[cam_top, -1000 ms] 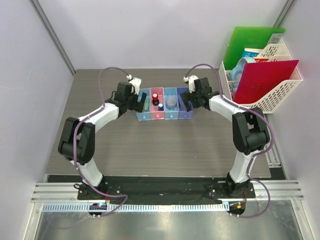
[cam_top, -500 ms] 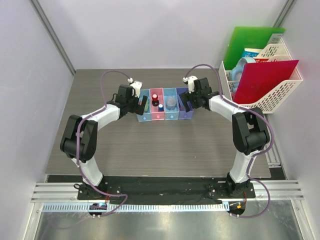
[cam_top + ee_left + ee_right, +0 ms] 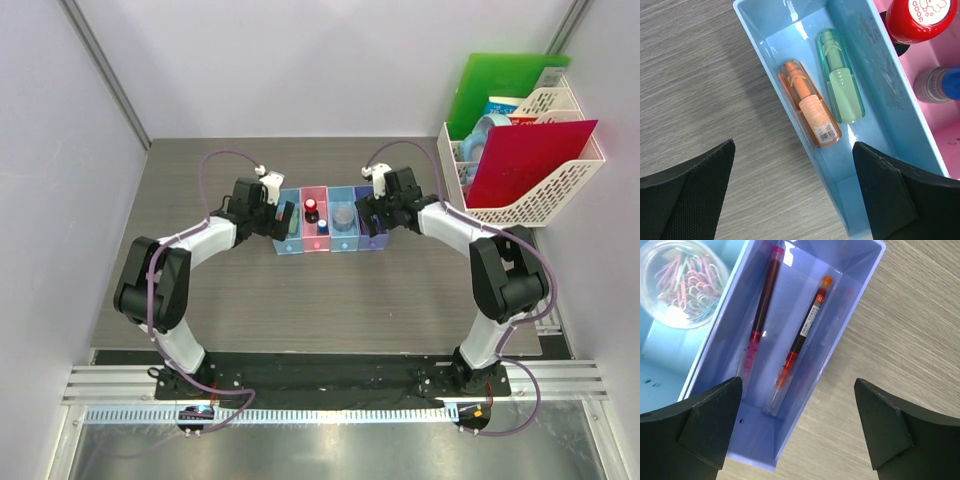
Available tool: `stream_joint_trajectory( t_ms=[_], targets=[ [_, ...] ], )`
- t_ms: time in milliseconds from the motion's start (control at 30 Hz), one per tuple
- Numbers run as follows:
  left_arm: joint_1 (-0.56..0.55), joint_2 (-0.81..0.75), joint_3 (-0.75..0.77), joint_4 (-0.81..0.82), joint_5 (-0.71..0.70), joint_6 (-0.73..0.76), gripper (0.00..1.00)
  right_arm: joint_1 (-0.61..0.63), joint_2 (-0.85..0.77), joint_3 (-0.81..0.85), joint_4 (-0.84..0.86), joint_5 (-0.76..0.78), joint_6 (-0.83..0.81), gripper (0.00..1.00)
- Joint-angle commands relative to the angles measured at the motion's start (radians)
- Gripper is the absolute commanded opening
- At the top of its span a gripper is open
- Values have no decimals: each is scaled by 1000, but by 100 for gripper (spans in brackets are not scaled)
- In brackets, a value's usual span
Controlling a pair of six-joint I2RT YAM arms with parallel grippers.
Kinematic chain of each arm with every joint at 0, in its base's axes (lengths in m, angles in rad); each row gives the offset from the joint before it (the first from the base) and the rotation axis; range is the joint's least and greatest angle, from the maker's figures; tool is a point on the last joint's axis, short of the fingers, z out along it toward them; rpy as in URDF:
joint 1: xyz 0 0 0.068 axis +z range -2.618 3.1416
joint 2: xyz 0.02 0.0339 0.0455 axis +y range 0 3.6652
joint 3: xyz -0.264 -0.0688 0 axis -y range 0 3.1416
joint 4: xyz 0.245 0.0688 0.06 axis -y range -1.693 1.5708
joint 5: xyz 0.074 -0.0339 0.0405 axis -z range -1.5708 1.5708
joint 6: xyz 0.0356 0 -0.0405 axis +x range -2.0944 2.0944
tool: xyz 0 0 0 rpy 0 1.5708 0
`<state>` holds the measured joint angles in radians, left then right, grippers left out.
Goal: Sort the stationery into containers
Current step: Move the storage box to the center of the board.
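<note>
- Left tool point(image 3: 793, 150), wide and empty, has drawn nearer and straddles the light-blue bin point(image 3: 772, 37) holding the orange piece point(image 3: 810, 107) and green piece point(image 3: 840, 85).
- Right tool point(image 3: 798, 385), equally wide, straddles the purple bin point(image 3: 846, 295) holding the dark-red pens point(image 3: 762, 310).
- The bin row has slid slightly toward the arm bases, so sorting looks complete.

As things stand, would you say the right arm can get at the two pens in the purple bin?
Probably yes. The right gripper hangs open directly over the purple bin, and nothing covers the pens. They lie flat between narrow walls, though, so the pinch may be tight.
</note>
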<state>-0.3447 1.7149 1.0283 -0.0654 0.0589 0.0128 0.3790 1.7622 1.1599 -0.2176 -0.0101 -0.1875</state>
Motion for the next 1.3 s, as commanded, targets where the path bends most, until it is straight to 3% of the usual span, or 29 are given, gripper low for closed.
stream_joint_trajectory(
  t_ms=[0, 833, 1267],
  targets=[
    [-5, -60, -20, -13, 33, 27, 100, 20, -102, -52, -17, -7, -7, 100],
    [-99, -222, -128, -132, 44, 67, 100, 120, -305, -246, -68, 6, -38, 100],
    [-111, -359, -74, -186, -50, 119, 100, 120, -382, -207, -98, 101, -115, 100]
  ],
)
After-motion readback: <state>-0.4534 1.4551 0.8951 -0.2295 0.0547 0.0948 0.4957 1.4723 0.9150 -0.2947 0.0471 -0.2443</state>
